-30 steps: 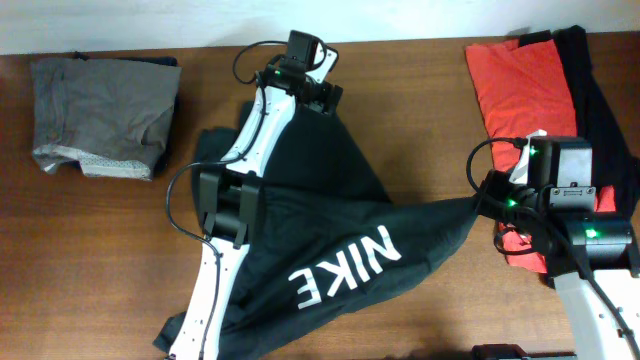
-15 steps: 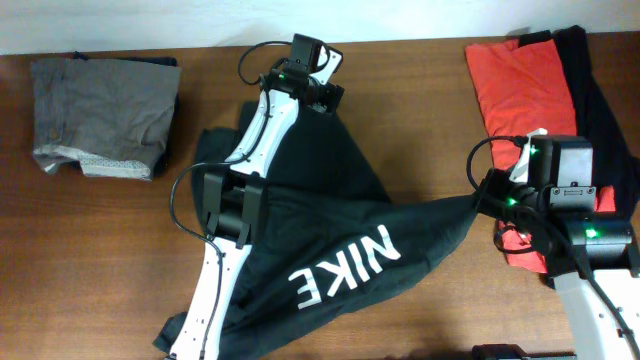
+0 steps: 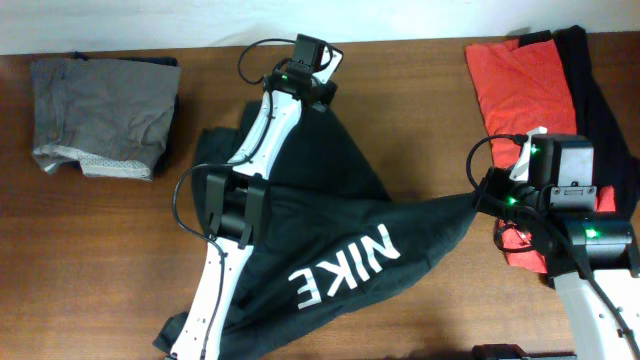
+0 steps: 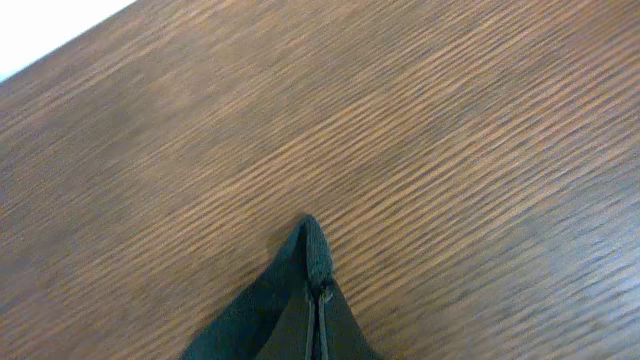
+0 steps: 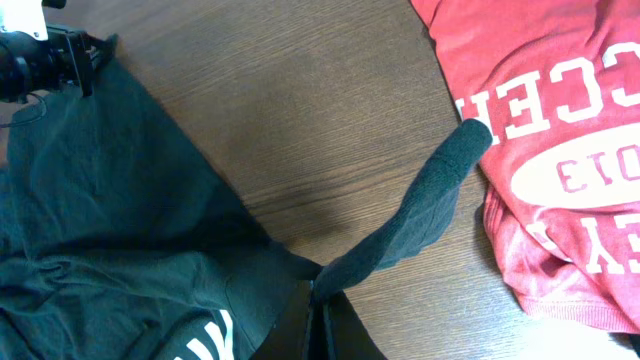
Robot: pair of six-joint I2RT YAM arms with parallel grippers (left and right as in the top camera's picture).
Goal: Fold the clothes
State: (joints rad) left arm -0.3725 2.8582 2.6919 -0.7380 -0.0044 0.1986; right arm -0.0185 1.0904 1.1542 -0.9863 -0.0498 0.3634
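Left fingers [image 4: 298, 338] have clenched on a corner of the black shirt [image 3: 325, 170] — right fingers [image 5: 345, 335] grasp perhaps its sleeve.

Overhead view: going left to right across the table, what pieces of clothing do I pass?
Folded grey-brown garment → black NIKE T-shirt → red T-shirt → second black T-shirt, lying partly under the red one at the right edge.

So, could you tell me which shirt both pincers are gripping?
The black shirt with white NIKE letters, stretched between the left pincer and right pincer; the red shirt and the other black shirt lie loose.
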